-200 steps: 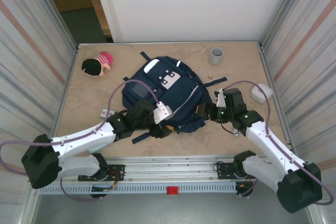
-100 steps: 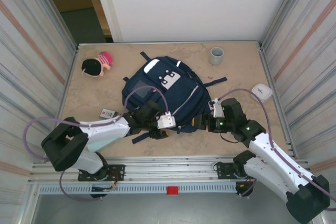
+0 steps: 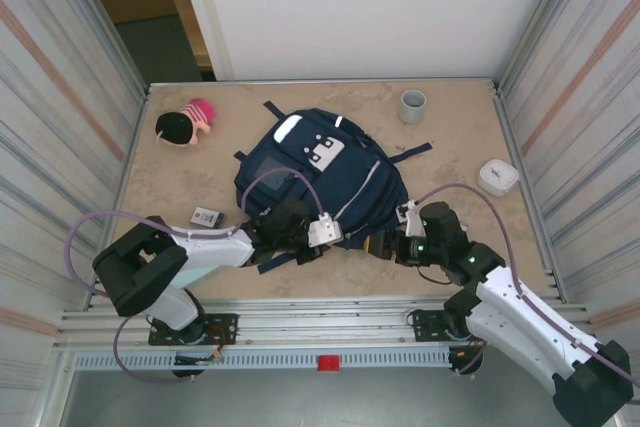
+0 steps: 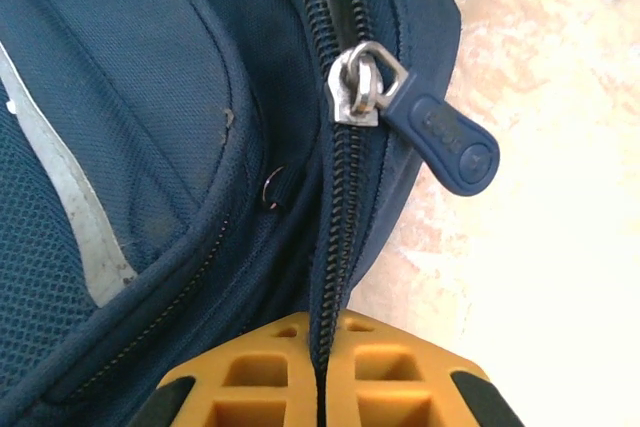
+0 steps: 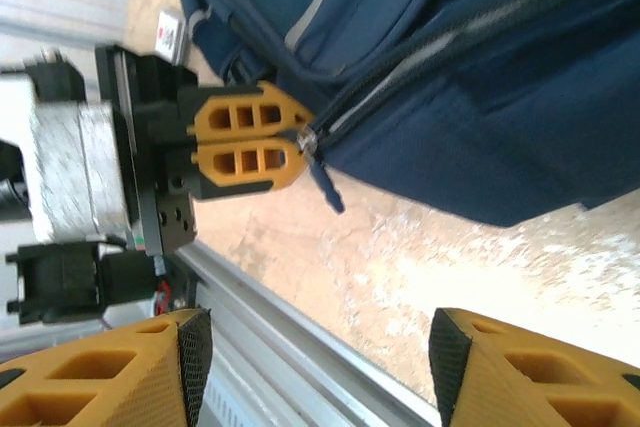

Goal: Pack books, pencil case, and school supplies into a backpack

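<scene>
Left wrist: end effector (image 4: 320, 342) newly closed

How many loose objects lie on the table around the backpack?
6: grey cup far right, white box at right edge, pink-and-black toy far left, small flat white piece near left, pale green flat piece under the left arm, small white piece by the right arm. The backpack may hide others.

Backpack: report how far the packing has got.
Done: cannot tell what is inside the backpack. In hand: the left end effector is shut on its zip seam by the pull; the right end effector hangs open beside it. Left: a white supply piece lies on the table.
</scene>
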